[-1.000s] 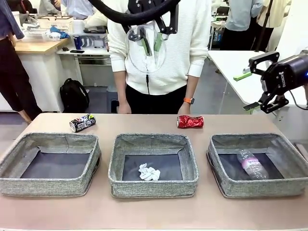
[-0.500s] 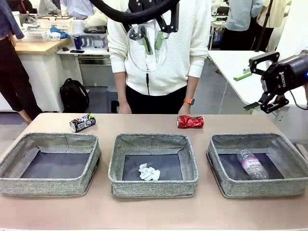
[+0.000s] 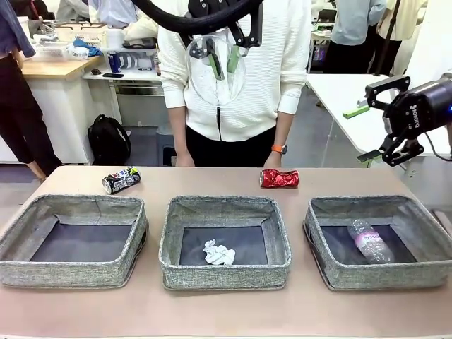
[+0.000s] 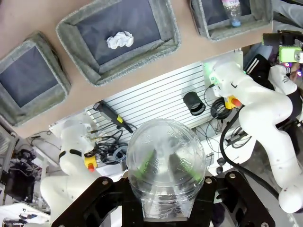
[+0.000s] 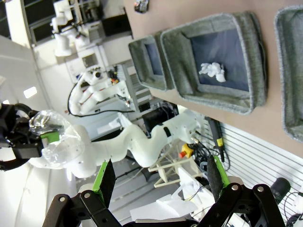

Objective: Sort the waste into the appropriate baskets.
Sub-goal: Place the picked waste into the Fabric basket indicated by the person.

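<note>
High above the table's far edge, my left gripper [image 3: 222, 68] is shut on a clear plastic cup [image 3: 215, 88], in front of the person's white sweater. In the left wrist view the cup [image 4: 165, 163] sits mouth-out between the fingers [image 4: 137, 172]. My right gripper [image 3: 361, 134] hangs open and empty at the right, above the right basket [image 3: 339, 272]. That basket holds a clear pink-labelled bottle [image 3: 369, 240]. A white paper wad [image 3: 218, 253] lies in the middle basket [image 3: 224, 272]. The left basket [image 3: 70, 272] holds nothing. A dark printed can [image 3: 121, 180] and a crushed red can [image 3: 279, 178] lie behind the baskets.
A person [image 3: 240, 85] stands at the table's far edge, hands [image 3: 270, 161] down near the red can. Bare table strips [image 3: 226, 311] run in front of and behind the baskets. A white side table [image 3: 346, 99] stands at the right.
My left gripper has stayed still with the cup. The right gripper and the items on the table have not moved.
</note>
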You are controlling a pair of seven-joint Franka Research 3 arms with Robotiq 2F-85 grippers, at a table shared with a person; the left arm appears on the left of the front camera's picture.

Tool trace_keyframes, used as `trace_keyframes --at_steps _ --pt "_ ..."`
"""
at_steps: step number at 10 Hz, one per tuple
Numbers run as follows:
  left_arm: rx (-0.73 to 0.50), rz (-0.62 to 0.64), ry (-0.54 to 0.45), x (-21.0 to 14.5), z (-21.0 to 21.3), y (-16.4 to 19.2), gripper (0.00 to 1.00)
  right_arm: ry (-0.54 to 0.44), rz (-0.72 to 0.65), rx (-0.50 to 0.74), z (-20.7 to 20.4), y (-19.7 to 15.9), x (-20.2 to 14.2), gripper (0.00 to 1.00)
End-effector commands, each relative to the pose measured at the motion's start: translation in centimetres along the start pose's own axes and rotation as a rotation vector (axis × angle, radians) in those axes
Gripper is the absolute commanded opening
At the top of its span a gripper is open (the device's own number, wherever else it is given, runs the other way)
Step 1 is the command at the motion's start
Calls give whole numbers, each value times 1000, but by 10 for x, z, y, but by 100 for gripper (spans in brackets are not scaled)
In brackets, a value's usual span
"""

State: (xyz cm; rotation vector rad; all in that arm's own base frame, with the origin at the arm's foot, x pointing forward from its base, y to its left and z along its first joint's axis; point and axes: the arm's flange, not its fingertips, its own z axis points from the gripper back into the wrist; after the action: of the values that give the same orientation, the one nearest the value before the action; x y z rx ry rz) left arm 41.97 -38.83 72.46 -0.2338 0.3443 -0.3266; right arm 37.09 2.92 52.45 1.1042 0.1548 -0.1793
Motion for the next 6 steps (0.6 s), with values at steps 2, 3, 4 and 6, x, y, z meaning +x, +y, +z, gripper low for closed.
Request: trace_keyframes --at_steps 2,3,4,6 --pt "-7 5 -7 -3 2 1 20 7 27 -1 3 -1 0 100" --pt "-7 5 -7 -3 2 1 20 7 27 -1 3 -1 0 100" --pt "-7 5 -7 -3 2 1 20 7 27 -1 3 -1 0 100" --pt "-7 5 -7 -3 2 1 20 7 27 -1 3 -1 0 100"
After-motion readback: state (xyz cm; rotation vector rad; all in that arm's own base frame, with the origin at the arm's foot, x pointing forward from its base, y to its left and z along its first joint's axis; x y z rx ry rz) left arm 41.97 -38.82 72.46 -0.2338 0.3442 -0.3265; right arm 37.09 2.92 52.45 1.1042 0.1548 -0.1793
